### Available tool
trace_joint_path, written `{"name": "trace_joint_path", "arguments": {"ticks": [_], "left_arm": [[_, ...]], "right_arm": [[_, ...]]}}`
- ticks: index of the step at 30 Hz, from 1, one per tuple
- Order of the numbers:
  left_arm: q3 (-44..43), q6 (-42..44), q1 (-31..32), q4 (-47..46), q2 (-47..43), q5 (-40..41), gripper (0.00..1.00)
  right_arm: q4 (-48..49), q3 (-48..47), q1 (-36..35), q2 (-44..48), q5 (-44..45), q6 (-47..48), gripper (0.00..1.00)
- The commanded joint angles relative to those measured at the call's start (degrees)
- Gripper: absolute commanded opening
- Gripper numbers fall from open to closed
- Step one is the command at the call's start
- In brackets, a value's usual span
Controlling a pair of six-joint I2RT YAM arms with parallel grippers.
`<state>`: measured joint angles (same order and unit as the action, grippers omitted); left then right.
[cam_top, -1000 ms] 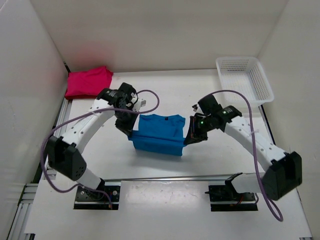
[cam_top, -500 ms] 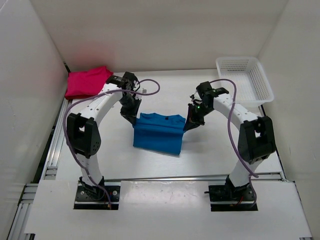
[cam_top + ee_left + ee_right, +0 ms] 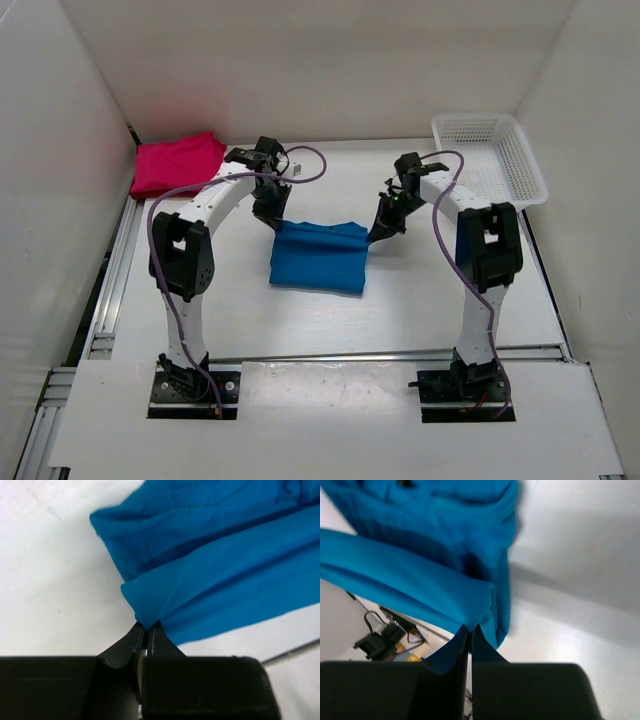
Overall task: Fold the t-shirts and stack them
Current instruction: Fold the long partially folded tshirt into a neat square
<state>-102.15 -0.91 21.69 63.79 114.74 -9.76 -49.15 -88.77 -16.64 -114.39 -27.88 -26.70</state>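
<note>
White table [image 3: 420,300], walled on three sides. Mid-table: blue t-shirt [image 3: 320,258], partly folded, long axis running left to right. Left gripper [image 3: 275,222] is pinched tight on its far-left corner, right gripper [image 3: 377,232] likewise on the far-right corner. The cloth lies nearward from both. Neither arm is nearer. Collar direction unclear. Next move likely is both grippers letting go of the corners. Far left: pink t-shirt [image 3: 178,163], folded. Far right: basket [image 3: 490,160].
</note>
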Motion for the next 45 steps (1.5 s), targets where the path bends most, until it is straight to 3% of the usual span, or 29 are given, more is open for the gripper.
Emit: {"name": "trace_joint_path", "arguments": {"ticks": [1, 3, 5, 6, 9, 11, 15, 16, 20, 22, 26, 30, 38, 45], "left_arm": [[-2.09, 0.91, -0.86, -4.19, 1.54, 3.08, 0.11], [-4.28, 0.91, -0.86, -4.20, 3.82, 4.65, 0.11], [-5.51, 0.91, -0.86, -4.20, 4.96, 6.68, 0.11], [-5.52, 0.91, -1.39, -4.20, 5.49, 7.38, 0.12], [-5.00, 0.91, -1.91, -5.69, 5.50, 9.49, 0.39], [-4.99, 0.91, -2.44, -7.09, 5.50, 11.33, 0.63], [-4.99, 0.91, -4.72, -9.90, 2.08, 15.55, 0.74], [-3.69, 0.91, -4.73, -12.09, -0.89, 16.60, 0.74], [1.77, 0.91, -2.89, -16.24, -8.82, 19.16, 0.75], [4.05, 0.91, -2.36, -16.77, -10.93, 20.66, 0.76], [6.00, 0.91, -2.36, -16.77, -11.82, 20.66, 0.78], [6.52, 0.91, -2.36, -16.77, -12.52, 22.41, 0.79], [13.29, 0.91, -5.51, -16.24, -18.32, 22.33, 0.79], [16.45, 0.91, -6.05, -15.71, -18.94, 21.62, 0.79]], "right_arm": [[0.28, -4.12, 1.70, -4.96, 0.37, -1.42, 0.00], [0.80, -6.32, 2.31, -7.15, 1.06, -2.30, 0.00], [2.20, -8.07, 3.01, -7.78, 1.07, -4.14, 0.20], [3.17, -8.61, 3.02, -8.56, 1.07, -4.85, 0.22], [6.08, -13.59, 3.64, -10.49, 0.37, -6.69, 0.32], [6.08, -16.77, 4.16, -11.11, 0.37, -6.70, 0.34], [6.78, -16.88, 4.16, -5.96, 4.14, -4.77, 0.36], [7.65, -13.74, 3.47, -4.28, 5.11, -3.81, 0.36], [11.52, -3.97, -1.27, 5.03, 8.02, -1.43, 0.08], [12.84, -0.54, -5.66, 6.45, 8.54, -1.43, 0.01], [14.69, -1.75, -13.57, 3.05, 8.54, -2.13, 0.00], [14.79, -9.82, -16.13, -5.83, 5.04, -3.97, 0.00], [14.78, -22.57, -16.14, -18.58, 3.62, -7.75, 0.00], [20.75, -27.95, -13.24, -21.58, 13.89, -17.41, 0.00]]}}
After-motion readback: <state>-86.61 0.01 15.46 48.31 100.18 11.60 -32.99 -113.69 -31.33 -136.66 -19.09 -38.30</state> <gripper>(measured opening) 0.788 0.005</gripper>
